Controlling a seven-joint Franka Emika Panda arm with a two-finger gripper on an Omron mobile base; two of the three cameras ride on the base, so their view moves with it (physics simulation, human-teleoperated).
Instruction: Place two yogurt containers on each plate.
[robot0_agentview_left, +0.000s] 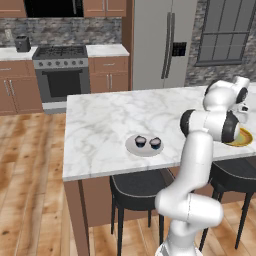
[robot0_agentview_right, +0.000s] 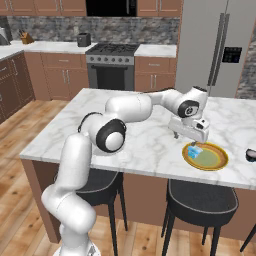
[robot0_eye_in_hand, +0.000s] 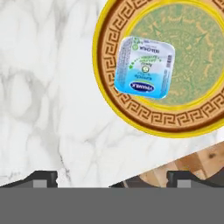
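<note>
On the marble counter (robot0_agentview_right: 150, 145) the gold plate (robot0_agentview_right: 215, 162) carries one blue cup (robot0_agentview_right: 195, 151), lying across the patterned rim band and the green centre. Just above it hangs the gripper (robot0_agentview_right: 189, 134), fingers (robot0_eye_in_hand: 43, 178) spread wide — nothing between them. Well apart, the grey plate (robot0_agentview_left: 145, 150) holds two dark cups (robot0_agentview_left: 140, 141) side by side.

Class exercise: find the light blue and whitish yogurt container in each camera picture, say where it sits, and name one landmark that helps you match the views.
Left base view: I cannot make it out; the arm covers most of the yellow-rimmed plate.
Right base view: light blue yogurt container at right of centre, on the plate's left part, just below the gripper.
Hand view: upper middle, overlapping the plate's patterned brown band.
Shared landmark: the yellow-rimmed plate.
</note>
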